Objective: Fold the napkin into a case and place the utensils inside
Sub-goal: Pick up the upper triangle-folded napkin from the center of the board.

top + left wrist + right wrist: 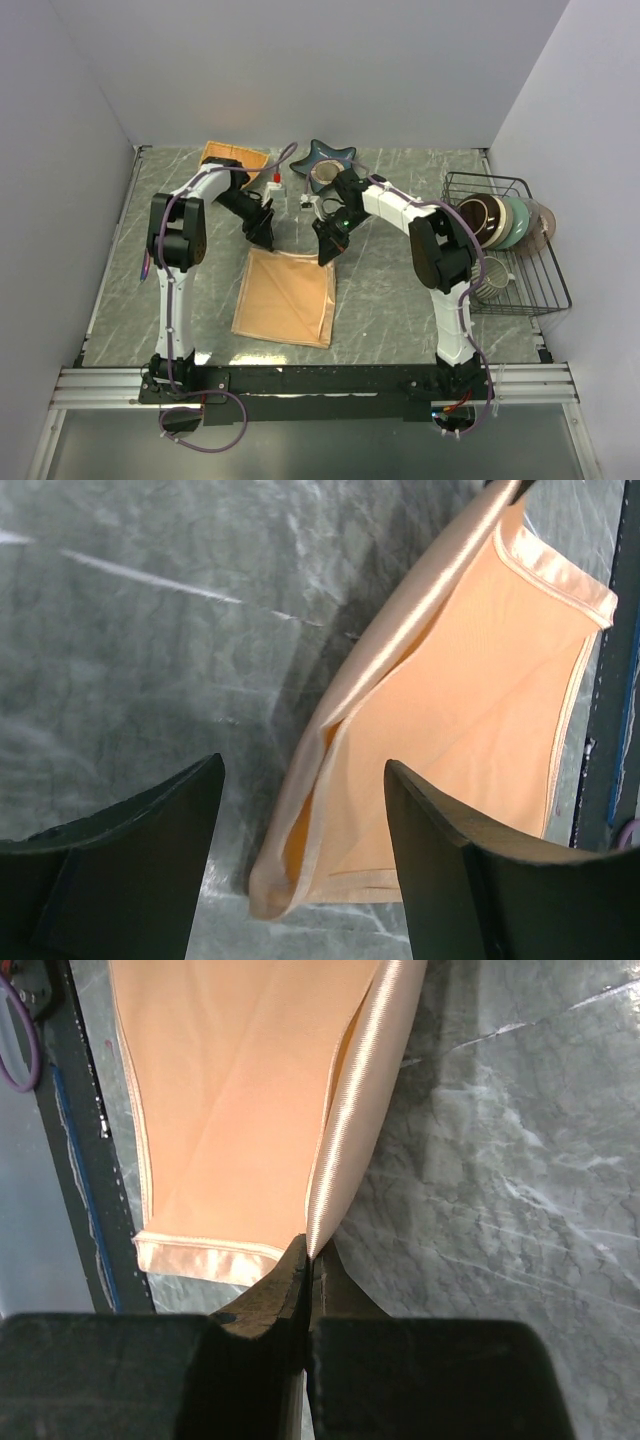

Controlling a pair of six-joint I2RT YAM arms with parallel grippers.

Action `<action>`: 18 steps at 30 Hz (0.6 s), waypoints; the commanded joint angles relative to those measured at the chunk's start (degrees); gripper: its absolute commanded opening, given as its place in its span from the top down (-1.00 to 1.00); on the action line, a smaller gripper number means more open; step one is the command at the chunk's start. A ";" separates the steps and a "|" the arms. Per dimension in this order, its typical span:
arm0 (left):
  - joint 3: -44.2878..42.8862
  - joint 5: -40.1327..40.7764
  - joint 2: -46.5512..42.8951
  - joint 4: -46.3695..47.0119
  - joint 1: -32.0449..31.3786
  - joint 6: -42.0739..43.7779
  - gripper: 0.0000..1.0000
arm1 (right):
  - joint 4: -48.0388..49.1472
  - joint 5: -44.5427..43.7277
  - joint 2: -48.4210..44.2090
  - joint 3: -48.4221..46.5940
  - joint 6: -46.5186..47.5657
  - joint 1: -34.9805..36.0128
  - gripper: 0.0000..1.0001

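Note:
The peach-orange satin napkin [285, 295] lies folded on the marble table, its near part flat. My right gripper [326, 250] is shut on the napkin's far right edge and holds that edge raised. In the right wrist view the shiny fold [355, 1110] runs straight into the closed fingertips [296, 1260]. My left gripper [262, 233] is open just above the napkin's far left corner. In the left wrist view that corner [275, 890] lies between the spread fingers [190, 810], untouched. I cannot make out the utensils in any view.
A rigid orange fan-shaped dish [235, 157] and a teal star-shaped dish [325, 158] stand at the back. A small red-and-white item [274, 183] between them is part of my left gripper's camera mount. A black wire rack [520, 285] with bowls and a cup stands at the right.

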State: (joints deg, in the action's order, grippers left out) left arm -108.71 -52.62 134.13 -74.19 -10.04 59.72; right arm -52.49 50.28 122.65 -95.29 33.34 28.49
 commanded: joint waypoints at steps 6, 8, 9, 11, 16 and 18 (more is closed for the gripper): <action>-0.10 -1.26 0.79 -0.16 -1.56 7.42 -0.42 | -0.07 -0.27 -4.44 -0.87 3.48 1.04 1.00; -0.54 -0.12 1.31 0.10 -2.00 7.43 -0.42 | -0.33 -0.10 -4.61 -1.13 3.66 1.22 1.00; -0.98 -0.03 1.66 -0.77 -2.00 8.03 -0.41 | -0.42 -0.01 -4.79 -1.13 3.66 1.30 1.00; -1.68 1.29 2.28 -2.71 -2.17 9.71 -0.38 | -0.42 0.08 -5.05 -1.13 3.75 1.57 1.00; 1.03 4.54 1.06 -4.21 -1.04 12.08 -0.13 | -0.86 -0.01 -5.67 -1.39 4.19 1.57 1.00; 1.57 5.42 0.96 -4.20 -0.59 12.09 -0.10 | -0.86 -0.10 -6.46 -1.13 4.45 1.66 1.00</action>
State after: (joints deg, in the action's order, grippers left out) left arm -108.47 -50.02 135.72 -76.18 -11.55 67.29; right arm -52.80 49.93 121.21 -95.31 36.12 29.67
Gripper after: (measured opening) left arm 0.566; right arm 0.022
